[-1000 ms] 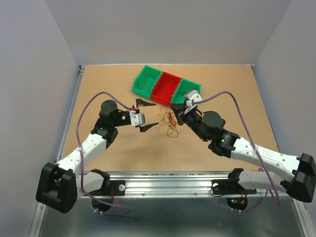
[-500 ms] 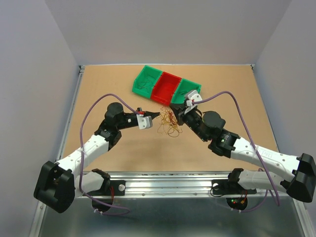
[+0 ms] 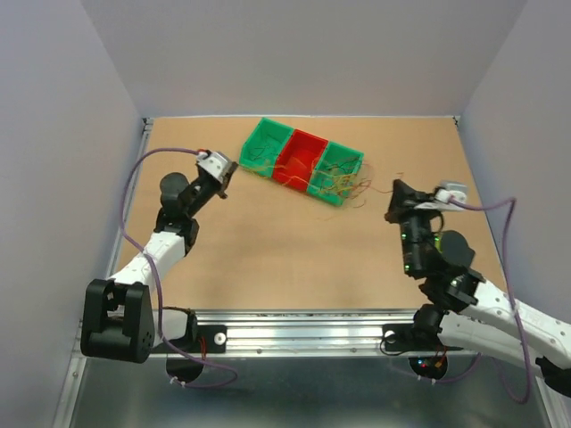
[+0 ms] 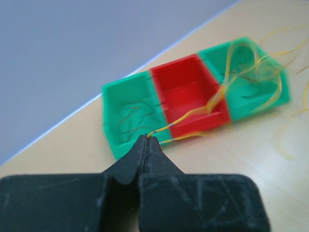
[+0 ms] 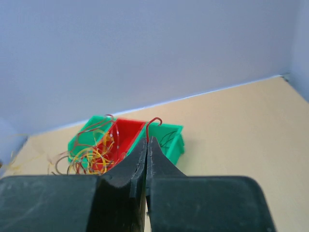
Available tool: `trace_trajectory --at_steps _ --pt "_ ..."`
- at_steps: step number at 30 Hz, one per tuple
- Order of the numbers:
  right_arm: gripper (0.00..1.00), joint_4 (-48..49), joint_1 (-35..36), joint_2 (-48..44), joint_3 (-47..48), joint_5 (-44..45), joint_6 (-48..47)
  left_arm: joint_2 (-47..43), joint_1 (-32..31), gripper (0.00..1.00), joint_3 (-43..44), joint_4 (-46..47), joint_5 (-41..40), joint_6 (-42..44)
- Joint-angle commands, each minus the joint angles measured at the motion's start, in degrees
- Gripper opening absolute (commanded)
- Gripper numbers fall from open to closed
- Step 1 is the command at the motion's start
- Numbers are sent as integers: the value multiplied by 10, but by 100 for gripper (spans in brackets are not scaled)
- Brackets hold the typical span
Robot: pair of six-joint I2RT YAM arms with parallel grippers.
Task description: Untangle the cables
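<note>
The cables (image 3: 343, 183) are a loose clump of thin yellow, orange and red strands, draped over the red bin and the right green bin. My left gripper (image 3: 225, 176) is beside the left green bin, shut on a yellow-orange strand (image 4: 193, 115) that stretches away across the bins. In its wrist view the left gripper (image 4: 147, 138) pinches that strand at the tips. My right gripper (image 3: 396, 190) is to the right of the bins. The right gripper (image 5: 147, 141) is shut on a red strand (image 5: 154, 121), whose hooked end sticks up above the tips. The rest of the clump (image 5: 91, 153) hangs over the bins and to their right.
Three joined bins stand at the back middle: a green bin (image 3: 263, 147), a red bin (image 3: 301, 159) and another green bin (image 3: 340, 163). A few dark strands lie inside the green bins (image 4: 128, 118). Grey walls enclose the brown table (image 3: 268, 259).
My left gripper closed on a strand and pulled back to the left. My right gripper drew away to the right. The clump moved back over the bins and spread out.
</note>
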Motion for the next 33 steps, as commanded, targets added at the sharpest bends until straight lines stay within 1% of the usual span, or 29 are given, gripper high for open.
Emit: trace_trajectory --at_steps 1,2,5,6,7,8,11,14,16,17,19,20,21,22,23,26,29,33 --pt "1 40 1 -120 -54 173 -15 0 74 0 26 111 -73 -141" --pt "1 40 1 -182 -64 175 -18 -3 82 0 23 115 -75 -155" --pt "1 39 1 -281 -100 144 -8 -26 90 0 13 123 -91 -160" --pt "0 39 1 -296 -106 119 -6 -32 90 0 8 125 -103 -162" --pt "1 38 1 -303 -111 113 -4 -44 90 0 7 126 -110 -164" --pt "1 37 1 -303 -111 110 -4 -49 90 0 4 124 -123 -166" --pt "0 29 0 -267 -95 97 -3 -72 90 0 -3 124 -128 -165" --pt "1 20 0 -203 -77 93 0 -82 90 0 -3 122 -148 -171" --pt "1 19 1 -157 -60 97 -2 -85 90 0 0 119 -190 -175" --pt "1 18 1 -146 -55 99 -4 -82 90 0 2 110 -213 -175" --pt "0 19 1 -125 -43 130 0 -79 90 0 14 102 -347 -182" --pt "0 20 1 -124 -41 144 1 -72 93 0 19 93 -458 -207" --pt "1 22 0 -126 -42 174 0 -71 94 0 22 89 -497 -217" --pt "0 23 1 -144 -44 185 0 -70 100 0 27 79 -520 -225" --pt "0 24 1 -144 -48 193 0 -71 105 0 26 78 -529 -232" --pt "1 29 1 -224 -71 192 1 -78 142 0 20 78 -504 -261" --pt "0 30 0 -271 -90 183 0 -64 164 0 37 51 -479 -282" --pt "1 30 1 -273 -91 181 -2 -35 186 0 55 36 -454 -301"
